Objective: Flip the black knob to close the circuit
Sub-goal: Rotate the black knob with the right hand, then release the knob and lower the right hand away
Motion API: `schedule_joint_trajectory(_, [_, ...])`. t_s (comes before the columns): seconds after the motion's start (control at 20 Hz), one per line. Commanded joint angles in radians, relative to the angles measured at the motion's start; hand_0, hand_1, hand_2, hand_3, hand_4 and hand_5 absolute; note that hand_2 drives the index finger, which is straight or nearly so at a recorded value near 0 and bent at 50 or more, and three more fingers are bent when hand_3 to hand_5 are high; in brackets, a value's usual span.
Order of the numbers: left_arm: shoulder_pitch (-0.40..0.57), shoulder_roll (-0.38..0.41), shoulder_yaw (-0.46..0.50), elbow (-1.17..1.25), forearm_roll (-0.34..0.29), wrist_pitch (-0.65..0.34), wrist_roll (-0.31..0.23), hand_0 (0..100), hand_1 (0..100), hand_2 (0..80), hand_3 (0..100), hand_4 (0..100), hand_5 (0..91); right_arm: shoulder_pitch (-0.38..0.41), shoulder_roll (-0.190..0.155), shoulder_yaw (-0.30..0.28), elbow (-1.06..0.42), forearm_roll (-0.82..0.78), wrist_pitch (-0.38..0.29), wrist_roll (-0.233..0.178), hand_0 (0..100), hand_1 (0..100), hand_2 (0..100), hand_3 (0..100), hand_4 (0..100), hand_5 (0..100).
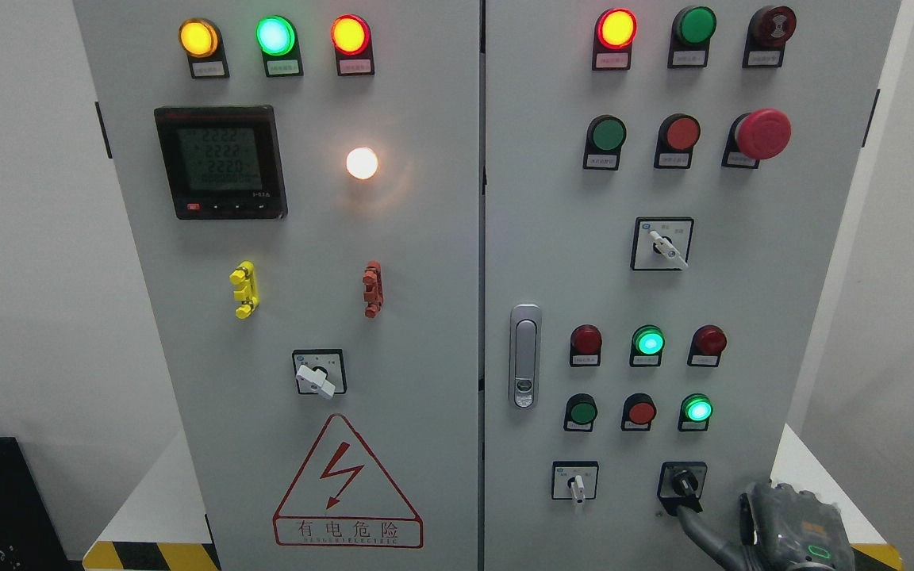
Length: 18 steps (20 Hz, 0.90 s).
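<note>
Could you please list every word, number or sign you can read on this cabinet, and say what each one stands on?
"有电危险": under the lightning bolt on the red warning triangle.
"2222", "2223", "2220", roughly: three rows on the meter screen; the digits are blurry.
Line beneath the Chinese characters: too small to read.
Tags under the lamps and buttons, and the plates around the black knob and white switches: too small to read.

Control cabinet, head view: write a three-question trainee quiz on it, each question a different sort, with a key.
1. True or false: the right hand is at the black knob.
2. The mushroom-shaped button at upper right is: A green, B red, C yellow?
3. Fill in: the black knob is on the cabinet's ___ door.

Key: 1 true, a finger reaches its lower edge; 2 B; 3 right.
</note>
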Motion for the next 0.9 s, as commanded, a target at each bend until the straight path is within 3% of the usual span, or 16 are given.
schedule_joint_trajectory(0.0, [0.0,-0.001,0.011,0.0,0.008,0.0,0.0,0,0,0.0,5,3,0.0,0.0,-0.017,-0.014,-0.006,-0.022,0.008,-0.005,0,0,89,100,81,87])
schedule_joint_trajectory(0.4, [0.0,-0.001,0.011,0.0,0.008,0.0,0.0,0,0,0.0,5,3,0.0,0.032,0.001,0.013,-0.02,-0.022,0.008,-0.02,0,0,89,100,81,87])
schedule_joint_trajectory(0.55, [0.0,-0.001,0.011,0.0,0.008,0.0,0.0,0,0,0.0,5,3,0.0,0.035,0.01,0.039,-0.023,-0.022,0.008,-0.043,0,0,89,100,81,87])
schedule_joint_trajectory(0.65, [0.0,-0.001,0.011,0.0,0.008,0.0,0.0,0,0,0.0,5,2,0.0,0.037,0.035,0.047,-0.023,-0.022,0.007,-0.051,0,0,88,100,81,87])
schedule_joint_trajectory(0.85, [0.0,0.001,0.011,0.0,0.008,0.0,0.0,0,0,0.0,5,3,0.0,0.066,0.039,0.076,-0.031,-0.023,0.005,-0.083,0,0,88,100,81,88])
